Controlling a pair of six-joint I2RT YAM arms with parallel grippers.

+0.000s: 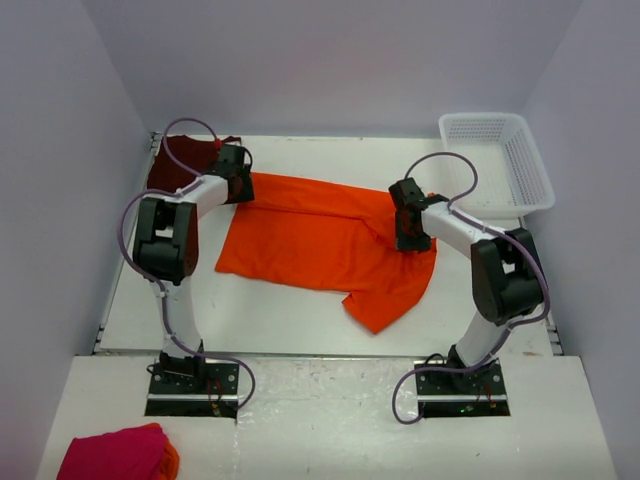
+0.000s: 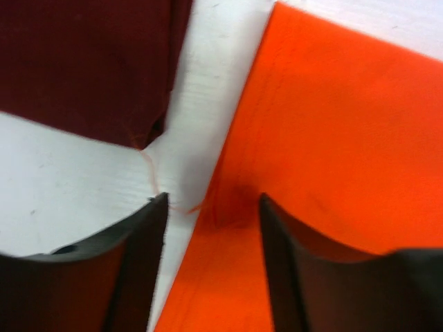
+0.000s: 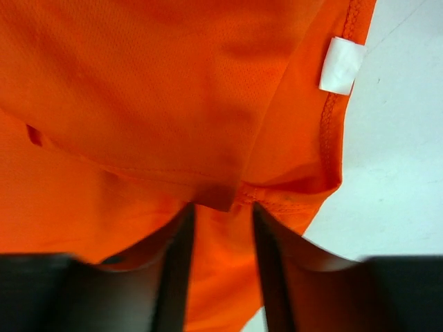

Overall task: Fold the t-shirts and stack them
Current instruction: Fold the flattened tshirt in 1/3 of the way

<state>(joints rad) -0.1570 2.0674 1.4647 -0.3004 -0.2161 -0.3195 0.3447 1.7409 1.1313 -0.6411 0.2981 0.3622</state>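
Note:
The bright orange t-shirt point(image 1: 310, 240) lies spread across the middle of the table, with one part hanging toward the front. The dark maroon t-shirt point(image 1: 185, 165) lies at the back left corner. My left gripper point(image 1: 236, 185) is low at the orange shirt's left edge. In the left wrist view it point(image 2: 213, 200) is open, straddling that orange edge point(image 2: 332, 124), with the maroon shirt point(image 2: 83, 62) just beyond. My right gripper point(image 1: 410, 238) is over the shirt's right side. In the right wrist view it point(image 3: 221, 207) is open around a fold of orange cloth point(image 3: 138, 83) near the white neck label point(image 3: 342, 66).
A white plastic basket point(image 1: 528, 165) stands at the back right corner. A pink-red cloth bundle point(image 1: 115, 455) with an orange edge lies on the near ledge at the front left. Grey walls close in the table on three sides.

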